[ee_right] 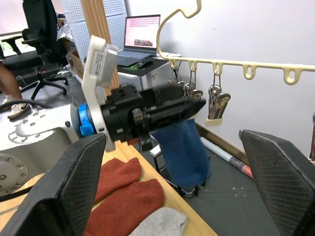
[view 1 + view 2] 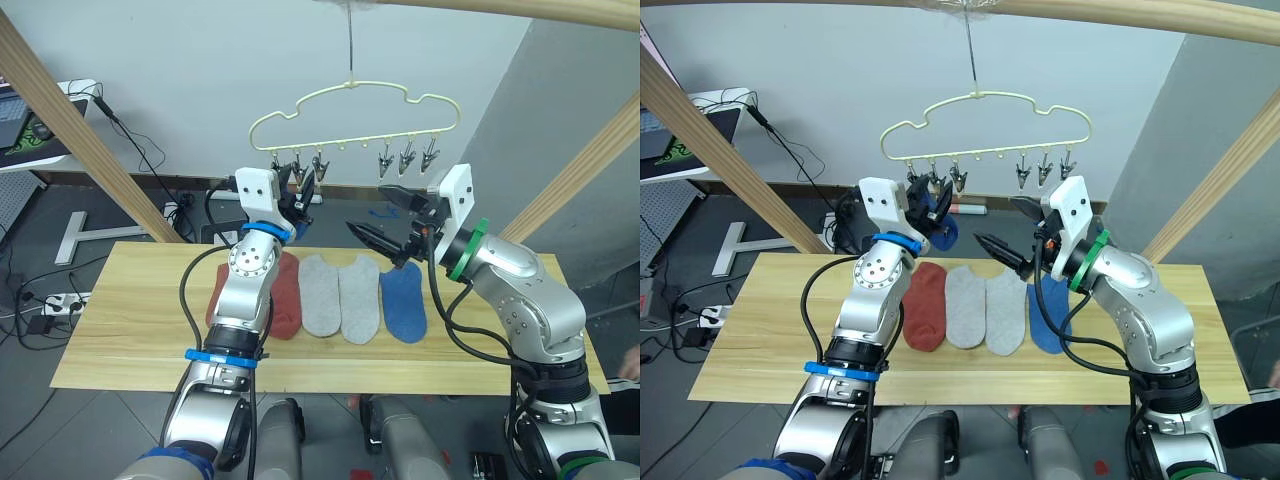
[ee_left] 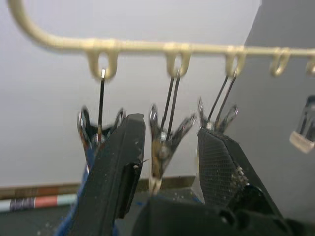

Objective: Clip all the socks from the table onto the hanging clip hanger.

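Note:
The pale-yellow clip hanger (image 2: 355,95) hangs from a wire above the table (image 2: 130,320). My left gripper (image 3: 172,127) is raised to its left clips and stands open, one metal clip (image 3: 165,142) between its fingers. A blue sock (image 1: 182,147) hangs at the bar's left end, just behind that gripper. Still flat on the table lie two rust-red socks (image 2: 285,295), partly behind my left arm, two grey socks (image 2: 338,295) and one blue sock (image 2: 402,300). My right gripper (image 2: 378,217) hovers open and empty above the grey socks, below the hanger's right clips (image 2: 405,158).
Thick wooden frame poles (image 2: 80,140) slant up on both sides, with another across the top. A desk with a laptop (image 1: 141,34) stands off to the left, and cables (image 2: 40,300) lie on the floor. A person's leg (image 1: 10,93) and an office chair (image 1: 34,29) are beyond.

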Available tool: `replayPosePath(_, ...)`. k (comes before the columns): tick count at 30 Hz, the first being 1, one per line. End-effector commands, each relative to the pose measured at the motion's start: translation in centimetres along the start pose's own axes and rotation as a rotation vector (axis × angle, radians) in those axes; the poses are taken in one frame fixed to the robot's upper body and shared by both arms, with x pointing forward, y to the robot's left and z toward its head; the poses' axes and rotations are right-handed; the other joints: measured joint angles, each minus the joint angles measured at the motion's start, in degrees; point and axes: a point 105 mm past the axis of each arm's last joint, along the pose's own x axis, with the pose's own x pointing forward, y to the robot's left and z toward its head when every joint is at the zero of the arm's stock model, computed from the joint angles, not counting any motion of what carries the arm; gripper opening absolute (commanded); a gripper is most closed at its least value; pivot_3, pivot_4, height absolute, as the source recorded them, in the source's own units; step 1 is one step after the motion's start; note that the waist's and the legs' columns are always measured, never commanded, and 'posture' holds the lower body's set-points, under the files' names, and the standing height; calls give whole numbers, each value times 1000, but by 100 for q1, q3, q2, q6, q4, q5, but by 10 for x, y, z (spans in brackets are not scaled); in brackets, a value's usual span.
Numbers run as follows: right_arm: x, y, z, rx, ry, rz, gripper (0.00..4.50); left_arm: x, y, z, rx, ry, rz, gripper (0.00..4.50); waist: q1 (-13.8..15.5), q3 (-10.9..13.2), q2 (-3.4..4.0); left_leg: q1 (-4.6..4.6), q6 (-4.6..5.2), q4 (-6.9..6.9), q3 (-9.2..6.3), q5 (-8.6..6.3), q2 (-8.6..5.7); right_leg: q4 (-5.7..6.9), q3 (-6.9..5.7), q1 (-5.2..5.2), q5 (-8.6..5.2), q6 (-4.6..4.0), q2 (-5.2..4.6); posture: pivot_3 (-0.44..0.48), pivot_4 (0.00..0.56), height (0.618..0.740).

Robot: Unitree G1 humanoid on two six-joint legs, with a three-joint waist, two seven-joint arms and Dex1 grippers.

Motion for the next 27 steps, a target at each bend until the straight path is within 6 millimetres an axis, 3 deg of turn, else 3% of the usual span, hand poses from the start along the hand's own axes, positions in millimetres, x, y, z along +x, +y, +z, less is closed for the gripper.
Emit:
replayPosePath(1, -3, 5, 18, -44, -55, 16, 4500, 5, 1, 15, 44, -63, 10, 2022, -1, 0, 0, 0, 0, 0, 0, 0, 0, 1, 1, 0, 0, 0, 0, -85, 251, 740)
replayPosePath(27, -5, 5, 18, -32, -49, 6, 4500, 7, 7, 14, 74, -63, 26, 2022, -12, -1, 0, 6, 0, 19, -8, 2, -2, 44, -6, -1, 3, -5, 0, -88, 243, 740)
